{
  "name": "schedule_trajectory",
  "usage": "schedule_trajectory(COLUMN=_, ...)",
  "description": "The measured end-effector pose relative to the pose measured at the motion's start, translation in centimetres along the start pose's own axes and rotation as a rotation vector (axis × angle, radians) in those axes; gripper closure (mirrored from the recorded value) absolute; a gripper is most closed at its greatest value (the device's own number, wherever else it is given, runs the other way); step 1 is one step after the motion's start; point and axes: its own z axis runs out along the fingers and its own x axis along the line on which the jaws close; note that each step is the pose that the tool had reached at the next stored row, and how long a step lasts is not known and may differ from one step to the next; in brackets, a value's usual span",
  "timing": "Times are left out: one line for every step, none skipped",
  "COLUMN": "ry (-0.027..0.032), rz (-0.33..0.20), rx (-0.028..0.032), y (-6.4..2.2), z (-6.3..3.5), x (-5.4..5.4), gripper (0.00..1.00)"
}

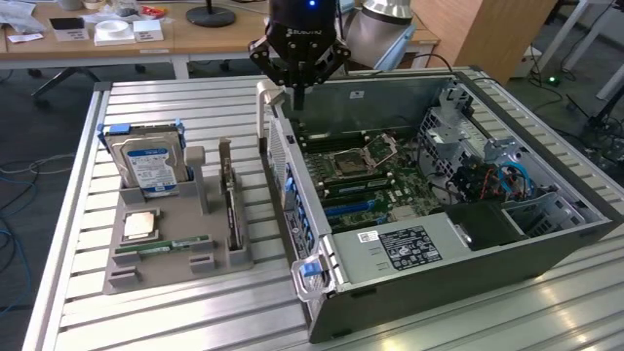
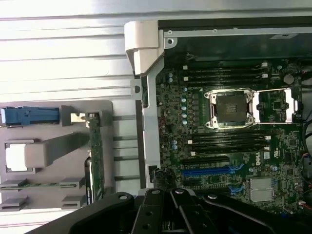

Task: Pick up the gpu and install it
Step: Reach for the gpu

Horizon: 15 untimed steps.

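The gpu (image 1: 231,208) stands on its long edge in a slot of the grey holder (image 1: 175,276), at the exterior view's left of the open computer case (image 1: 439,248). It appears edge-on in the wrist view, a thin greenish board (image 2: 96,153) with a silver bracket at one end. My gripper (image 1: 297,101) hangs above the case's far corner, over its side wall, well apart from the gpu. Its fingers (image 2: 168,202) are drawn together with nothing between them. The motherboard (image 1: 356,175) lies exposed inside the case, with blue expansion slots (image 2: 212,170).
The holder also carries a silver blue-labelled hard drive (image 1: 146,167), a CPU (image 1: 139,224) and a green RAM stick (image 1: 161,247). The holder and case rest on a slatted metal table (image 1: 166,110). Desks with clutter stand behind.
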Motion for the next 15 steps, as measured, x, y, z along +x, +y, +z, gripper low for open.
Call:
schedule_trajectory(ry=0.0001, rz=0.0, rx=-0.0001, y=-0.03, z=-0.01, x=0.4, gripper=0.89)
schedule_trajectory(ry=-0.0001, rz=0.0, rx=0.0, y=-0.05, z=-0.02, x=0.7, gripper=0.89)
schedule_trajectory(ry=-0.0002, rz=0.0, rx=0.0, y=-0.08, z=-0.02, x=1.1, gripper=0.89)
schedule_trajectory(ry=-0.0003, rz=0.0, rx=0.0, y=-0.11, z=-0.03, x=1.5, gripper=0.89)
schedule_trajectory(ry=-0.0004, rz=0.0, rx=-0.0001, y=-0.14, z=-0.03, x=1.8, gripper=0.89)
schedule_trajectory(ry=-0.0006, rz=0.001, rx=-0.0001, y=-0.16, z=-0.04, x=2.2, gripper=0.89)
schedule_trajectory(ry=-0.0006, rz=0.001, rx=-0.0001, y=-0.19, z=-0.05, x=2.6, gripper=0.89)
schedule_trajectory(ry=-0.0007, rz=0.001, rx=-0.0001, y=-0.21, z=-0.05, x=2.9, gripper=0.89)
schedule_trajectory(ry=-0.0007, rz=0.001, rx=0.0, y=-0.23, z=-0.06, x=3.2, gripper=0.89)
schedule_trajectory(ry=-0.0007, rz=0.001, rx=0.0, y=-0.25, z=-0.07, x=3.4, gripper=0.89)
schedule_trajectory(ry=-0.0007, rz=0.001, rx=-0.0001, y=-0.27, z=-0.07, x=3.7, gripper=0.89)
schedule_trajectory(ry=-0.0007, rz=0.001, rx=-0.0001, y=-0.29, z=-0.07, x=3.9, gripper=0.89)
schedule_trajectory(ry=-0.0007, rz=0.001, rx=-0.0001, y=-0.31, z=-0.08, x=4.2, gripper=0.89)
schedule_trajectory(ry=-0.0007, rz=0.002, rx=0.0, y=-0.33, z=-0.09, x=4.4, gripper=0.89)
schedule_trajectory(ry=-0.0008, rz=0.002, rx=-0.0001, y=-0.35, z=-0.09, x=4.7, gripper=0.89)
